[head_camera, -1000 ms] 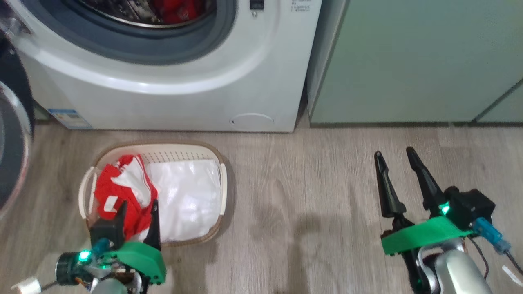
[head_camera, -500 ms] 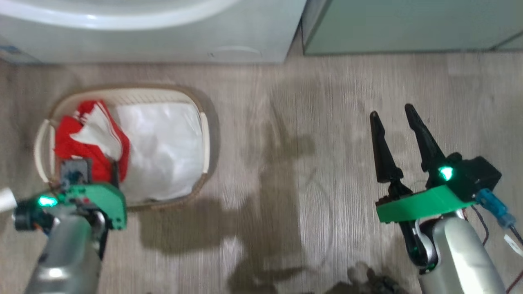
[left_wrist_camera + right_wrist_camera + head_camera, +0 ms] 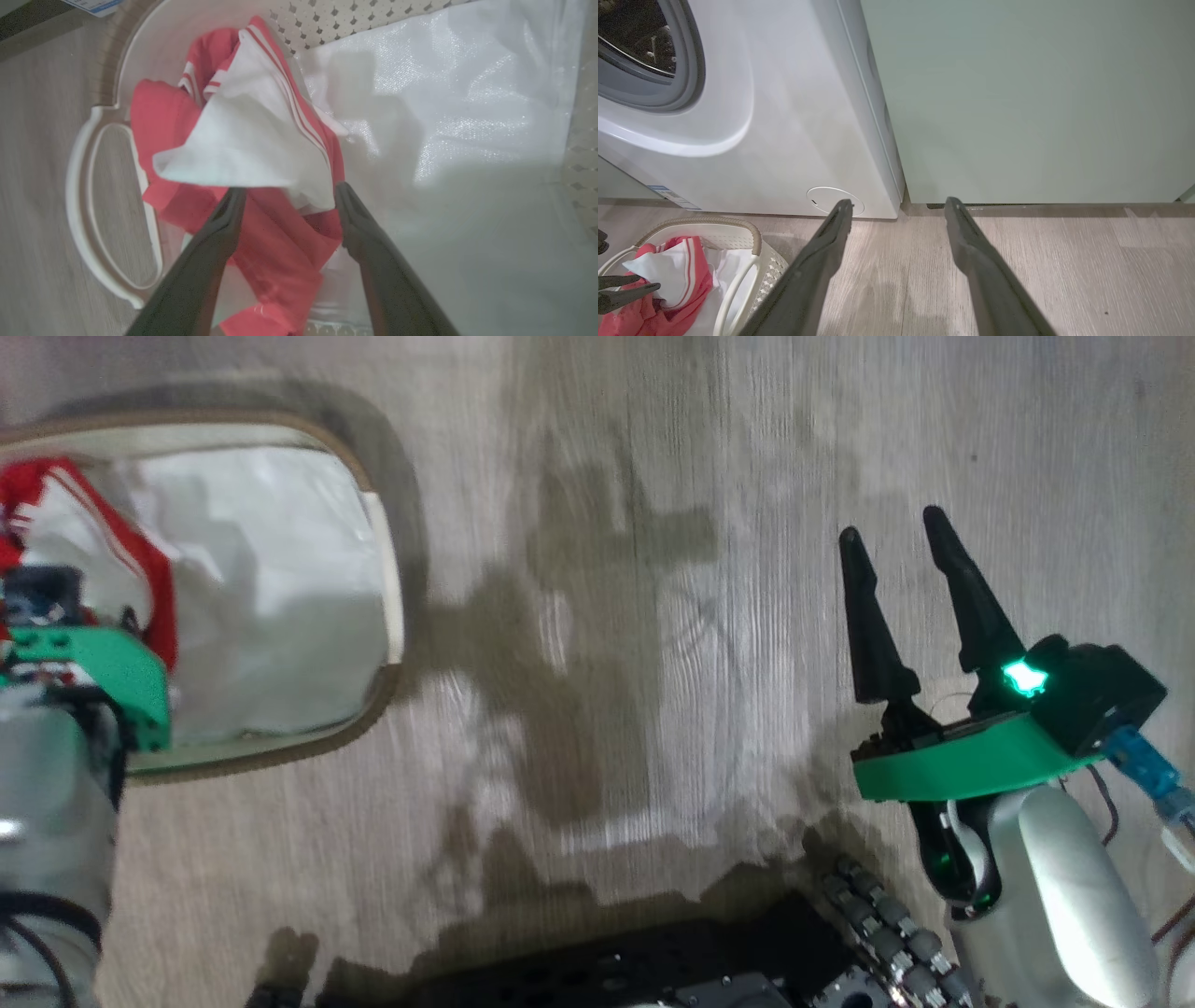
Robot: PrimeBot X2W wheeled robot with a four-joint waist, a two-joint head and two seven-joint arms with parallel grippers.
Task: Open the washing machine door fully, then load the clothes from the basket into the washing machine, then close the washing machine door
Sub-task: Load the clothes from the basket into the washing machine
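While the left gripper [image 3: 288,189] hangs spread over the clothes [image 3: 280,242] in the basket [image 3: 336,16], the right gripper [image 3: 892,525] stands parted over open floor [image 3: 607,476]; a green cabinet [image 3: 1017,93] abuts the washing machine [image 3: 794,116].

The basket [image 3: 705,222] stands on the floor [image 3: 1017,261] in front of the washing machine [image 3: 784,116], with a cabinet [image 3: 1017,93] just right of the machine. The clothes [image 3: 271,242] lie heaped in the basket's left end, on a sheet [image 3: 467,140] lining it. The left gripper [image 3: 289,189] hangs over that heap, fingers apart. The right gripper [image 3: 891,524] hangs over the floor, well right of the basket.
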